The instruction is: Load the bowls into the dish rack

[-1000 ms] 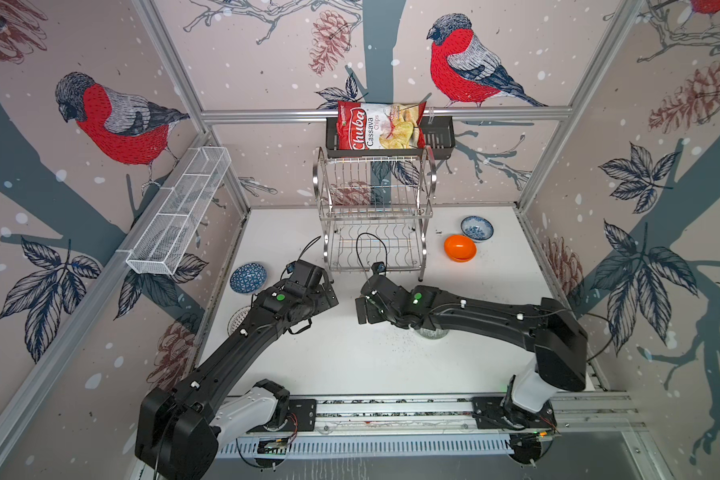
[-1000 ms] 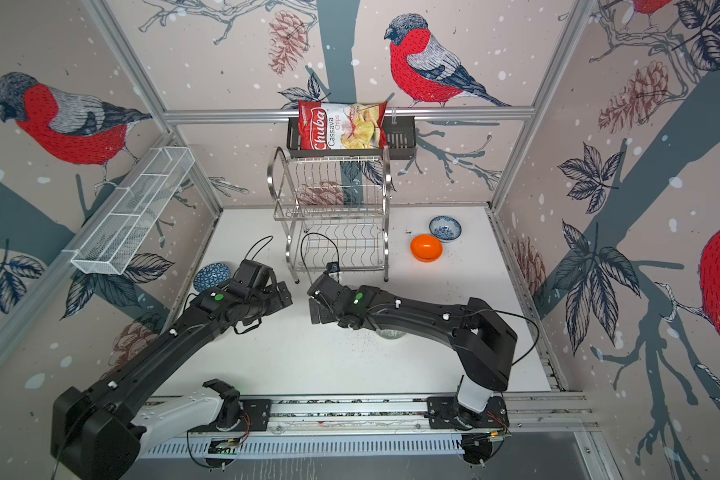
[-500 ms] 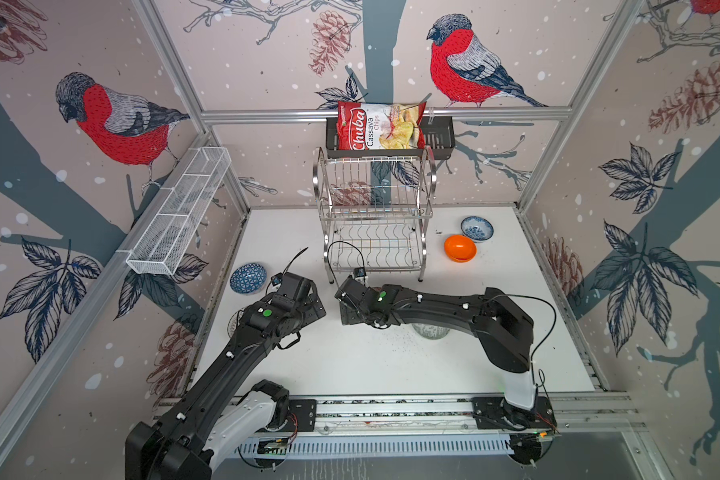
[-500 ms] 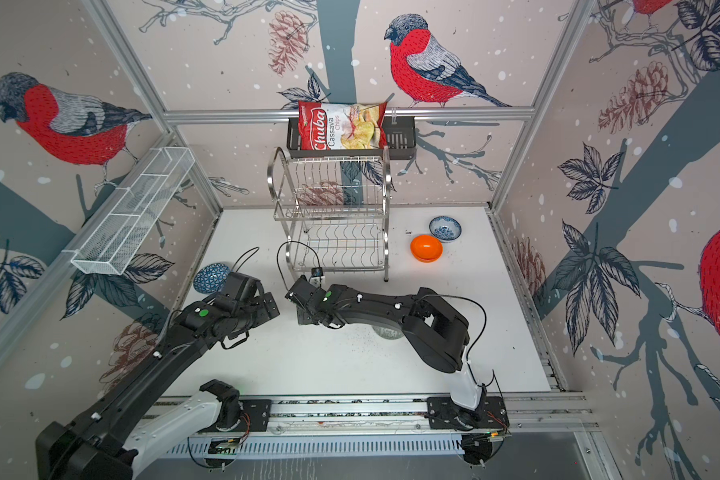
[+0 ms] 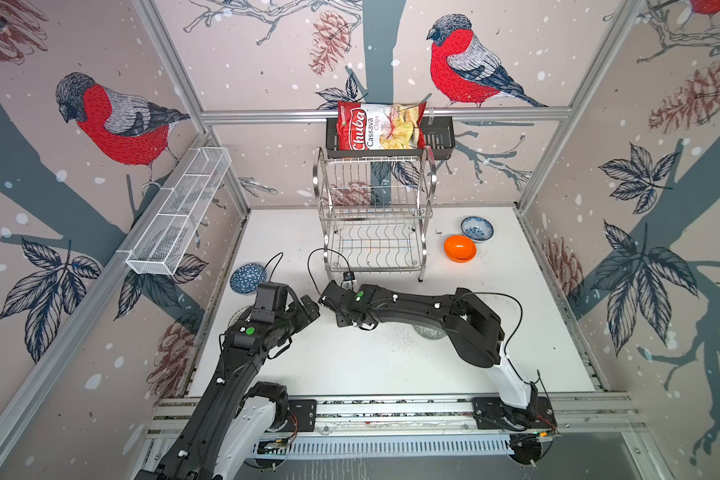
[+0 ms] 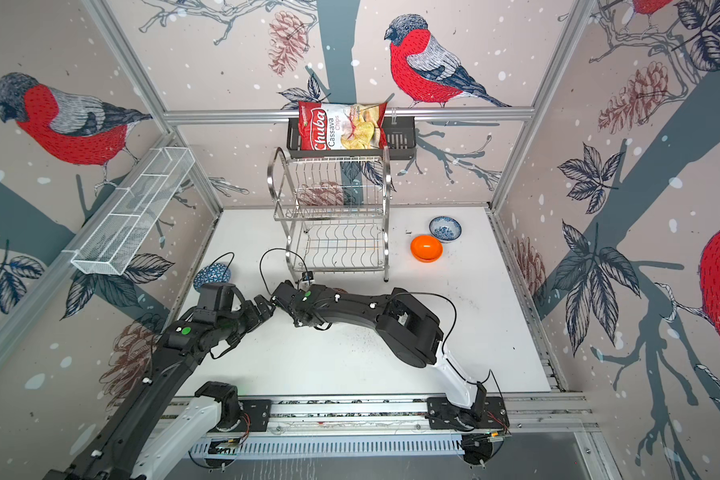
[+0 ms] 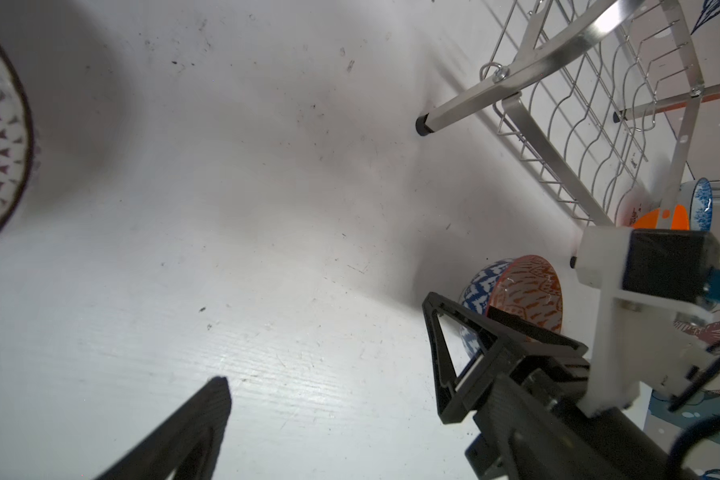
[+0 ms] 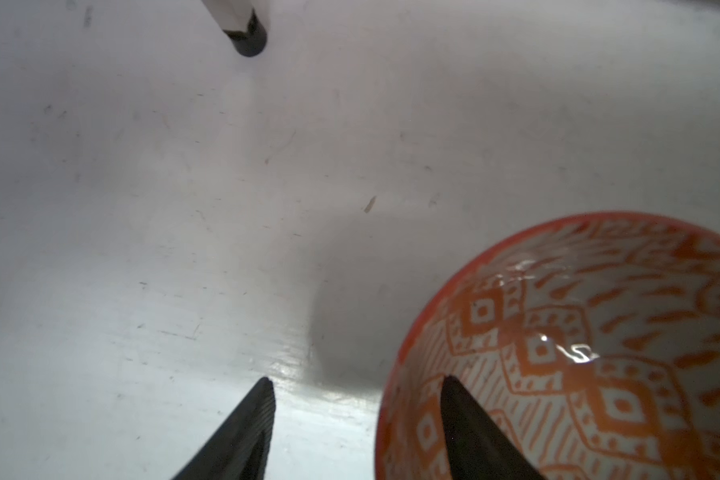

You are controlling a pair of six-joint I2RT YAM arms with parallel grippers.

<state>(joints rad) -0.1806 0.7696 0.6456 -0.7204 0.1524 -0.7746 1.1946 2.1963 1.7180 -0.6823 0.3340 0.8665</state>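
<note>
The orange-white patterned bowl point(image 8: 578, 345) sits on the white table in front of the dish rack point(image 5: 375, 216). My right gripper point(image 8: 356, 381) straddles its rim, one finger inside the bowl and the other outside with a gap still showing, so it is open. In both top views the arm hides this bowl. Close to the left, my left gripper point(image 5: 308, 309) is open and empty. The dark blue bowl point(image 5: 248, 278) lies at the left. The plain orange bowl point(image 5: 459, 248) and the white-blue bowl point(image 5: 477, 228) lie right of the rack, whose two tiers hold nothing.
A grey-green bowl point(image 5: 429, 332) peeks out under the right arm. A white mesh basket point(image 5: 179, 216) hangs on the left wall. A black basket with a chips bag point(image 5: 381, 126) hangs above the rack. The rack's front foot point(image 8: 248, 39) stands just beyond the right gripper.
My right gripper has moved left along the front of the rack and its jaws have narrowed around the bowl's rim. The left gripper has drawn back a little toward the front.
</note>
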